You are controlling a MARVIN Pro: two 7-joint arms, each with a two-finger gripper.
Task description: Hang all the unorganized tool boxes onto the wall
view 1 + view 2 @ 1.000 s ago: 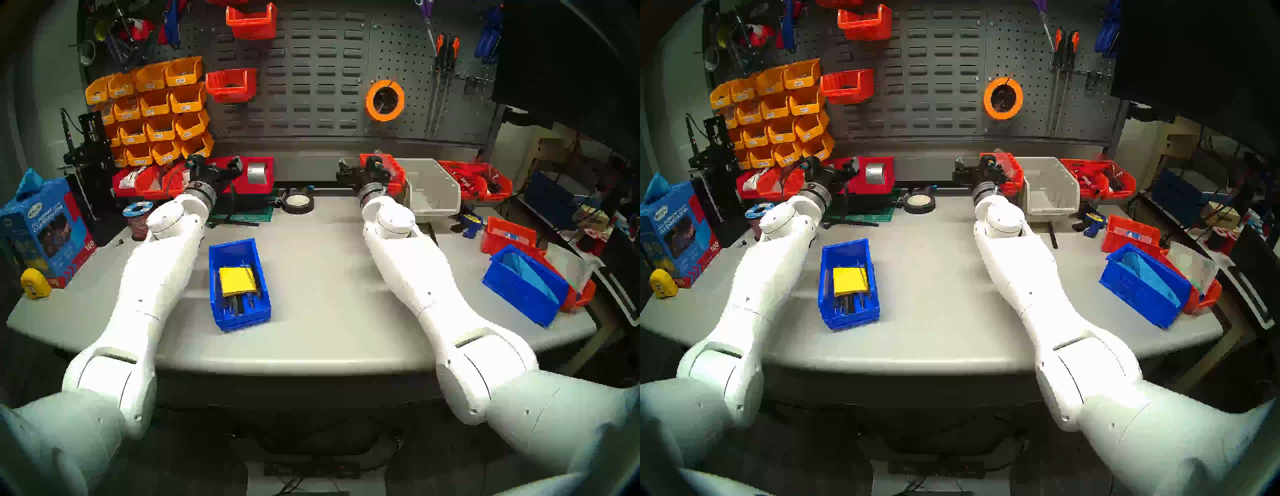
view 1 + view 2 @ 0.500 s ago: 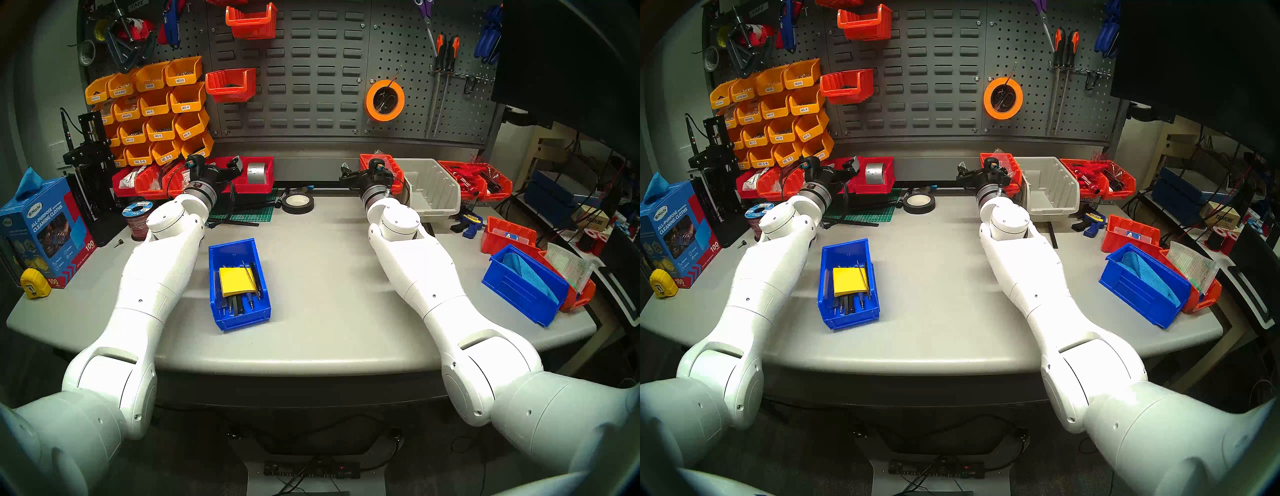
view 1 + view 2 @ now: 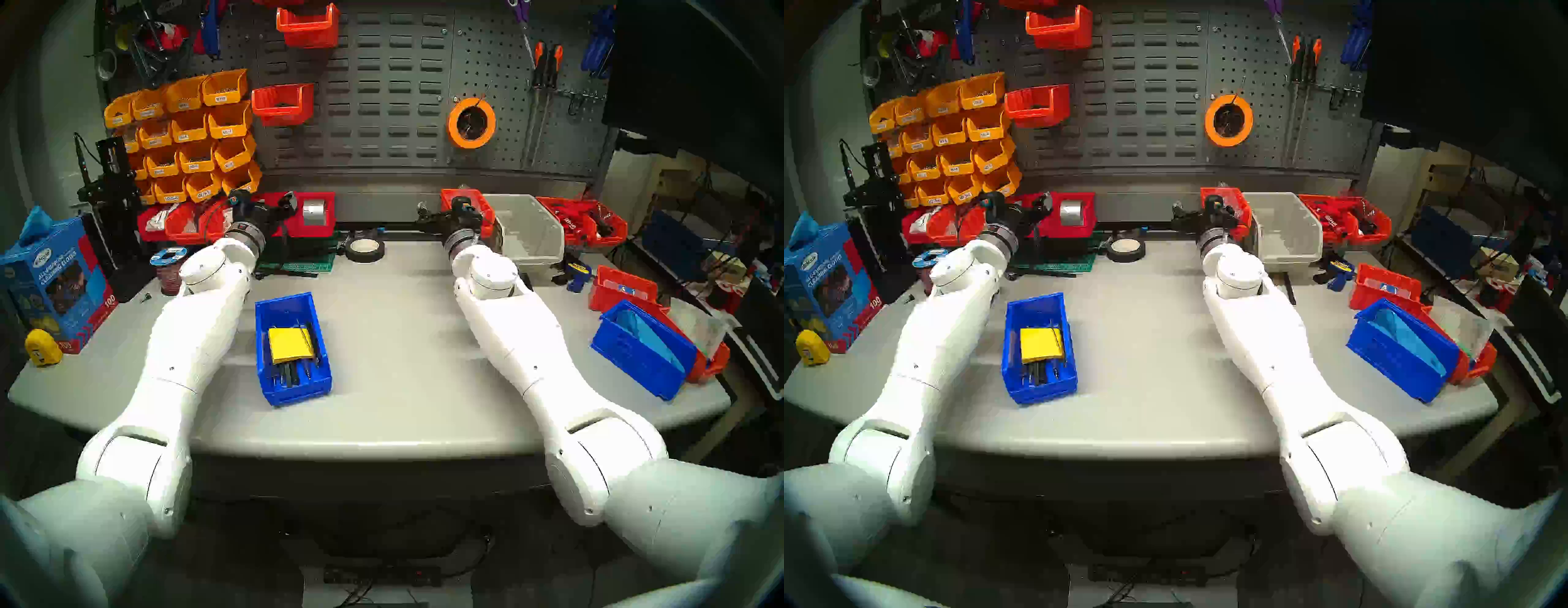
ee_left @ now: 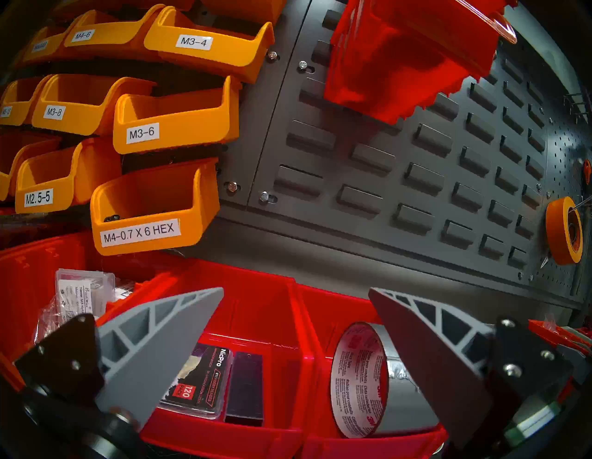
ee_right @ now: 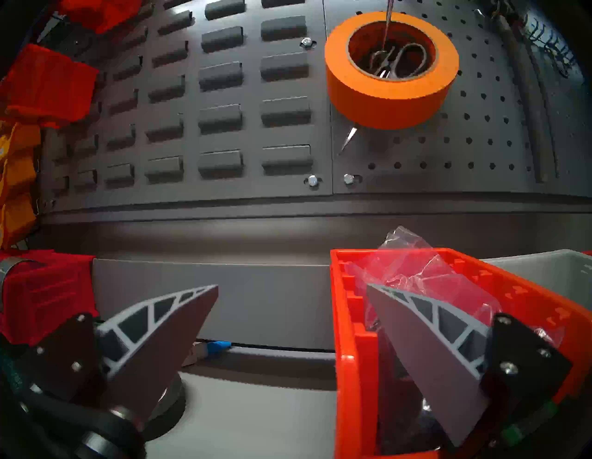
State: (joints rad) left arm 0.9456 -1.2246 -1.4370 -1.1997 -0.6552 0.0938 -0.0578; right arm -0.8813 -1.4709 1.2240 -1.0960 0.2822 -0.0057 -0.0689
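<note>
Along the grey surface [image 3: 403, 339] below the louvred wall [image 3: 382, 97], both pincers stood wide and empty, the right pincer [image 5: 293, 323] in front of a red-orange bin, seemingly ready to close and lift.

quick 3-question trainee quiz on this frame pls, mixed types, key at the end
1. True or false: the right gripper is shut on the red-orange bin.
2. What lies in the blue bin at the table's middle? A) a roll of silver tape B) a yellow notepad and pens C) a clear plastic bag
3. Fill in: in the right wrist view, the orange tape roll hangs on the ____ part of the wall.

Key
1. False: its jaws stand open, one finger in front of the bin, nothing held.
2. B: the yellow notepad lies among pens.
3. Pegboard-holed part, right of the louvre slots.
</note>
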